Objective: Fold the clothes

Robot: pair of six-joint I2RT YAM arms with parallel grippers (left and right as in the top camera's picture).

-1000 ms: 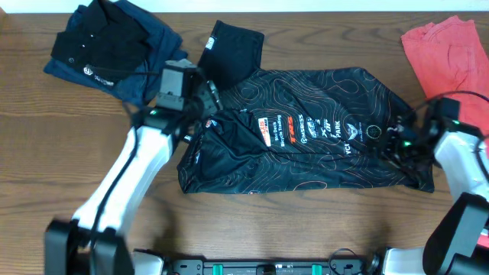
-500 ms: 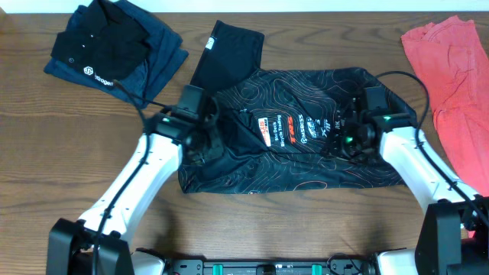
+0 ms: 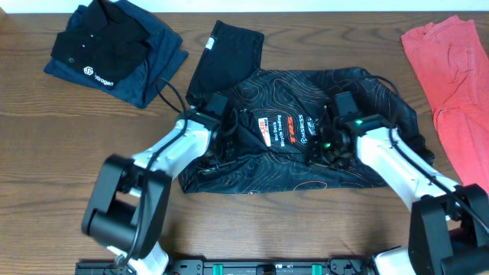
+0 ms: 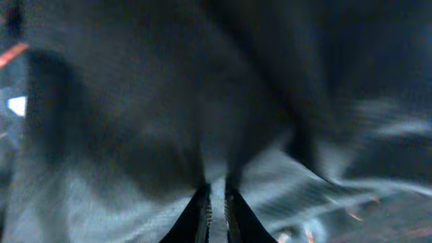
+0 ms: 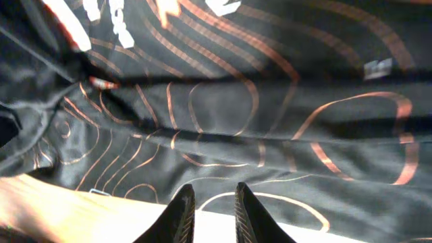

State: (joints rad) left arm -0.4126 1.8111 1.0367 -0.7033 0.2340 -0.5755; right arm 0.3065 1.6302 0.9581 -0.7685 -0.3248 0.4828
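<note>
my left jaws pinching jersey point(image 3: 306, 164) fabric, right jaws narrow gap, cant tell if gripping. thin cloth, might slip out mid-fold and bunch

Black jersey point(image 3: 279, 164) with orange contour lines lies rumpled, logos up.

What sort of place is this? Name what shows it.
Probably a robotics test bench: the left arm and right arm work a black sports jersey on a wooden table, a black polo and coral-red garment lying aside.
</note>
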